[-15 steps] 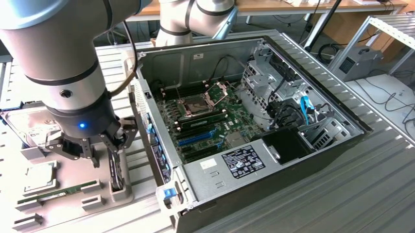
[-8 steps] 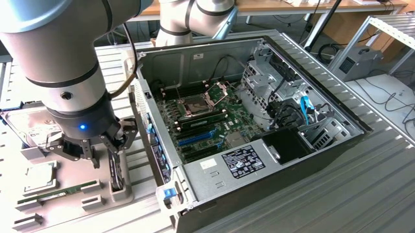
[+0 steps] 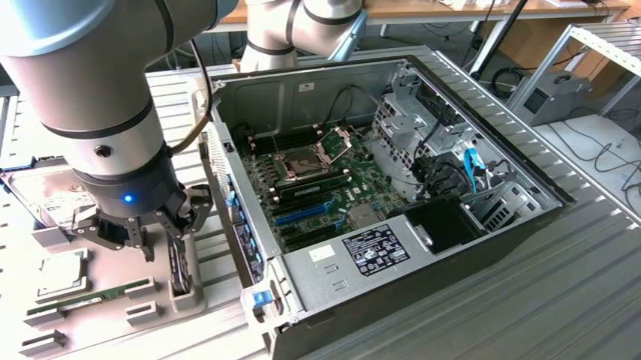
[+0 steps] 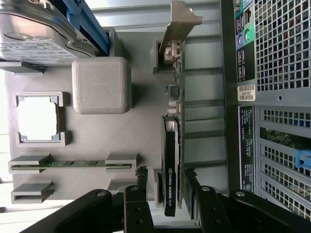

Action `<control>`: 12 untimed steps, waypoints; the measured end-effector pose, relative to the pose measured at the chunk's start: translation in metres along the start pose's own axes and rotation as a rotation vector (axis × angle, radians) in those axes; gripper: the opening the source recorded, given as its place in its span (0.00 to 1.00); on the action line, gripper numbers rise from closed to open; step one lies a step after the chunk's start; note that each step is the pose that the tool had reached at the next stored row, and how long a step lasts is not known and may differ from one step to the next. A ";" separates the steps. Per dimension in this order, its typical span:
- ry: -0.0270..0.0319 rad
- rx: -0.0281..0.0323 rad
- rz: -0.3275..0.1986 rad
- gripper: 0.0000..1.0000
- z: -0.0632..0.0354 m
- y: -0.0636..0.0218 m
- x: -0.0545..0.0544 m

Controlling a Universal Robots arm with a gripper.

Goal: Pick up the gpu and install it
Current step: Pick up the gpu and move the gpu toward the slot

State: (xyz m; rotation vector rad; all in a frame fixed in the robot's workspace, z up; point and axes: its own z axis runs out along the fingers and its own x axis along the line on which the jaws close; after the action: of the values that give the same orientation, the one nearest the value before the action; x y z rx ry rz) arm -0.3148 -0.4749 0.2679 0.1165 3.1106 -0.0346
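Observation:
The gpu [image 4: 170,160] stands on edge in a slot of the grey holder tray [image 4: 141,126], its black shroud facing me and its silver bracket [image 4: 181,22] at the far end. In the exterior view the gpu [image 3: 179,268] shows as a dark, thin card just beside the case. My gripper [image 4: 167,196] hangs right above the card's shroud end. It is open, with one black finger [image 4: 138,196] on each side of the card and neither touching it. From outside, the gripper [image 3: 161,238] sits low over the tray.
The tray also carries a hard drive [image 4: 34,34], a CPU [image 4: 39,119], a RAM stick [image 4: 73,164] and a grey block [image 4: 101,85]. The open computer case [image 3: 501,225] lies close on the exterior view's right, its motherboard [image 3: 320,180] exposed.

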 end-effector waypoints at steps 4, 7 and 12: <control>0.0000 0.0000 0.000 0.42 0.0017 0.0000 0.000; 0.0000 0.0000 0.000 0.42 0.0034 0.0000 0.000; -0.0001 -0.0001 0.000 0.42 0.0059 0.0001 0.001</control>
State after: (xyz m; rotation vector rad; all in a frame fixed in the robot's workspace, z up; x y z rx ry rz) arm -0.3153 -0.4748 0.2620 0.1165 3.1106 -0.0345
